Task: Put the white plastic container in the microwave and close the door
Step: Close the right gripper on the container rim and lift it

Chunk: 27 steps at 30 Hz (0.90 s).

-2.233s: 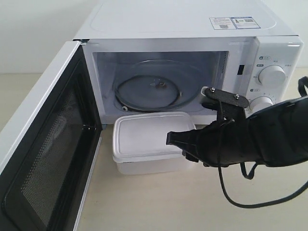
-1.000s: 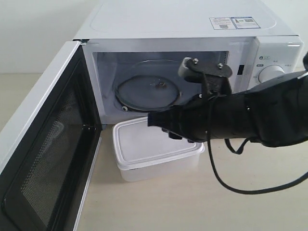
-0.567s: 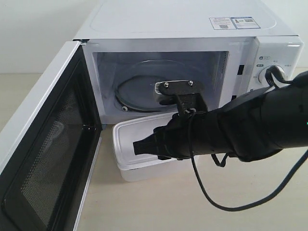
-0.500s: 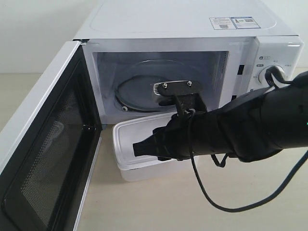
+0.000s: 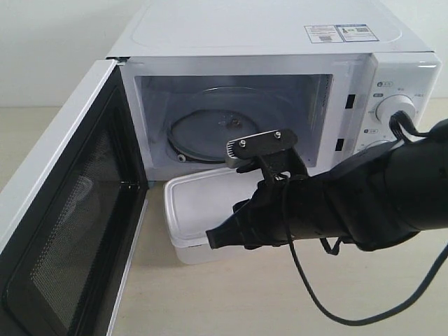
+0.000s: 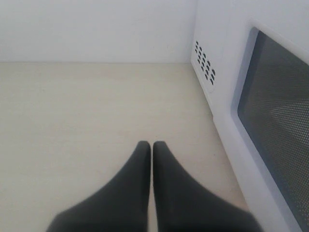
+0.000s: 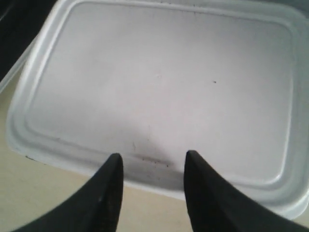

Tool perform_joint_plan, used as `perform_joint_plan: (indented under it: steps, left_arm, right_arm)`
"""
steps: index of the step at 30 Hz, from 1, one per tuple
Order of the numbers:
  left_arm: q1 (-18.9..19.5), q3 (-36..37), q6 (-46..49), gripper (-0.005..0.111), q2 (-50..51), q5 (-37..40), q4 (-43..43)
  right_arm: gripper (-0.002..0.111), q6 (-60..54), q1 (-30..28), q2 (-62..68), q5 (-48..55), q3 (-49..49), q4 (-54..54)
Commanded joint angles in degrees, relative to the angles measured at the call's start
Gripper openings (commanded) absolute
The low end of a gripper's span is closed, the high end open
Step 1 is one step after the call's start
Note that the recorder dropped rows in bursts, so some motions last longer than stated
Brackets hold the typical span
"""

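Observation:
The white plastic container (image 5: pixel 190 204) lies on the table just in front of the microwave (image 5: pixel 280 35), lid on. The door (image 5: pixel 70 210) stands swung wide open to the left, and the glass turntable (image 5: pixel 203 133) inside is bare. My right gripper (image 5: pixel 214 239) reaches in from the right and hovers low over the container's near edge. In the right wrist view the gripper (image 7: pixel 153 157) is open, its fingertips spread above the lid's (image 7: pixel 159 82) rim, gripping nothing. My left gripper (image 6: pixel 152 144) is shut and empty above bare table, beside the door's outer face (image 6: pixel 275 106).
Two white dials (image 5: pixel 395 108) sit on the microwave's right panel, behind my right arm. A black cable (image 5: pixel 315 294) hangs from that arm down to the table. Side vents (image 6: pixel 205 67) of the microwave show in the left wrist view.
My right gripper swept left from beside the container to over its lid, then dropped lower toward the near edge. Its jaws stayed open. The container turned slightly and the door stayed put.

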Motion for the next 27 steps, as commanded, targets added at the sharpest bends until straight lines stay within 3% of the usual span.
perform_joint_plan:
  steps: [1,27]
  left_arm:
    - [0.2,0.2,0.0,0.004,-0.1,0.0,-0.1]
    - [0.2,0.2,0.0,0.004,-0.1,0.0,-0.1]
  right_arm:
    - [0.04,-2.1,0.0,-0.1,-0.1,1.5,-0.5]
    - [0.04,-5.6,-1.3,-11.1,-1.6,8.5,2.4]
